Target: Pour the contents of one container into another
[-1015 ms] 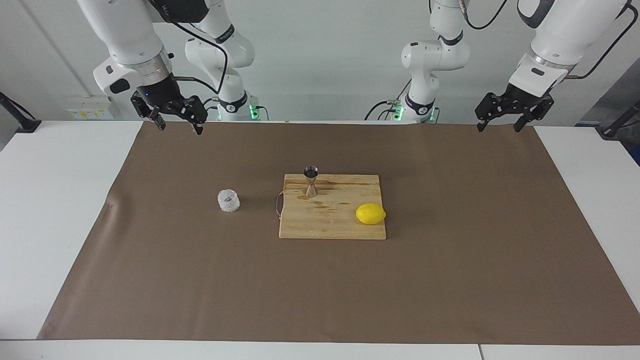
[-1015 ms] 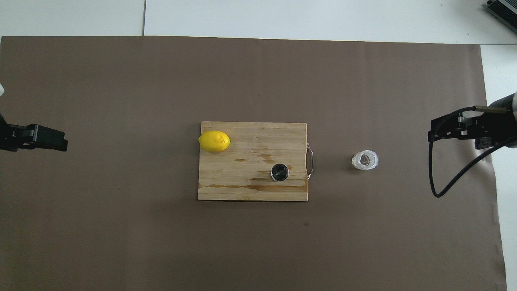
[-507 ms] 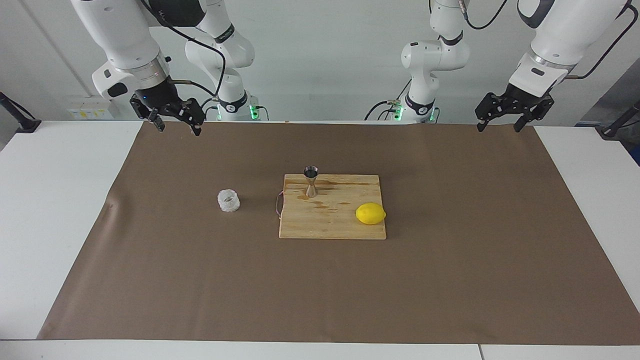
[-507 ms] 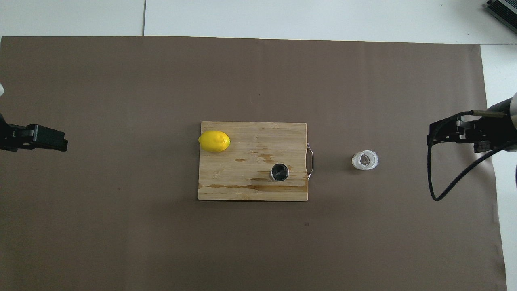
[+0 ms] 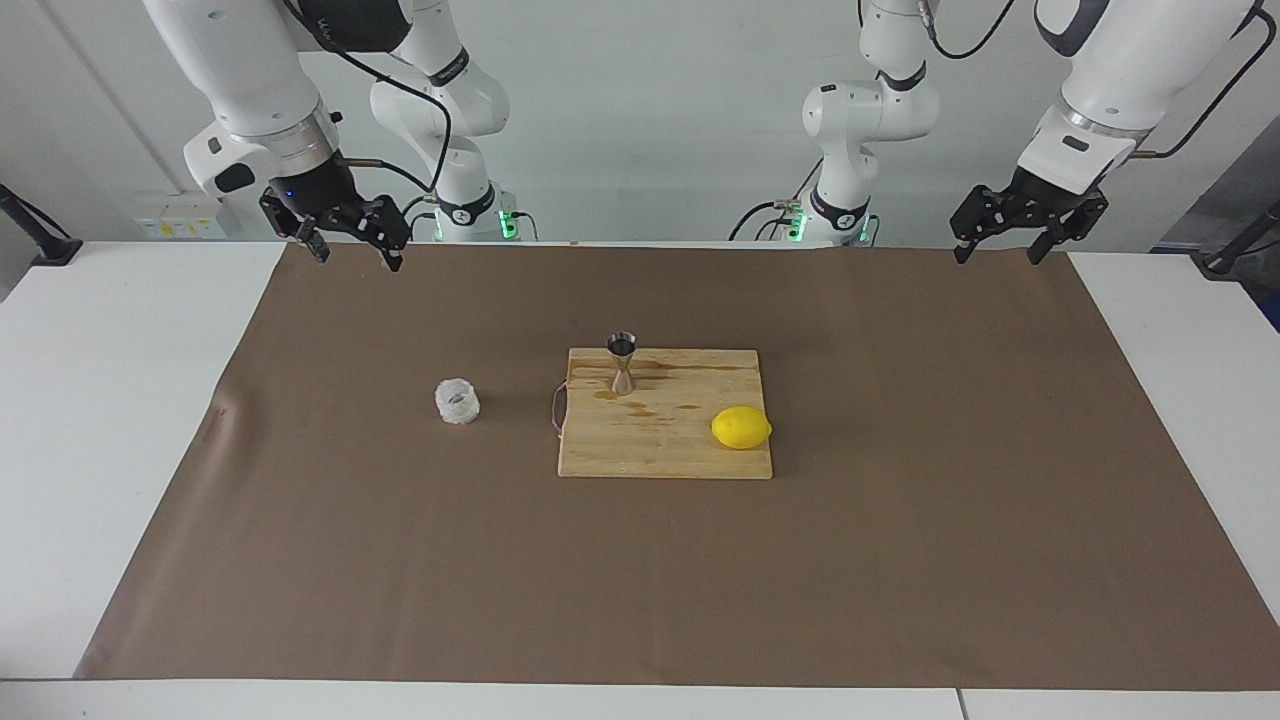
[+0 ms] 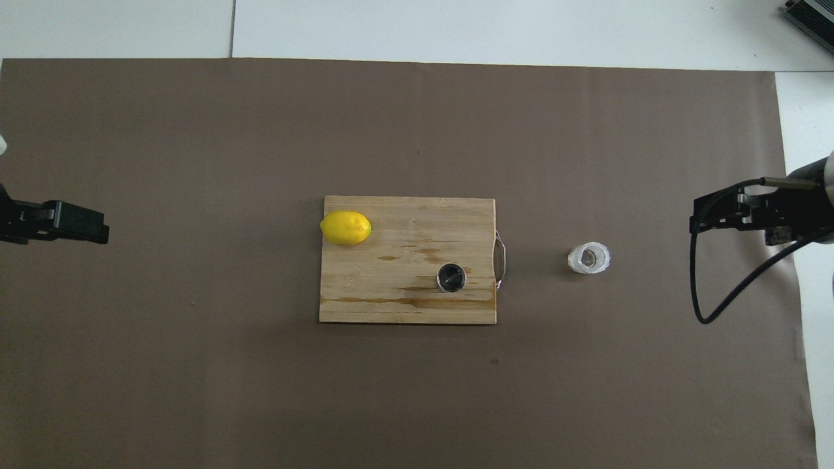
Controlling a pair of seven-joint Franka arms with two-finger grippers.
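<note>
A clear glass cup [image 5: 457,401] stands on the brown mat, beside a wooden cutting board [image 5: 680,445]. A metal jigger [image 5: 622,364] stands upright on the board, with a lemon [image 5: 741,428]. The right claw [image 5: 354,252] and left claw [image 5: 997,249] hang wide and empty over the mat's right and left sides.

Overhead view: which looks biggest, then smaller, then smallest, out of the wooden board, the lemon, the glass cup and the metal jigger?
1. Wooden board
2. Lemon
3. Glass cup
4. Metal jigger, seen from the top only, so just its mouth shows.
</note>
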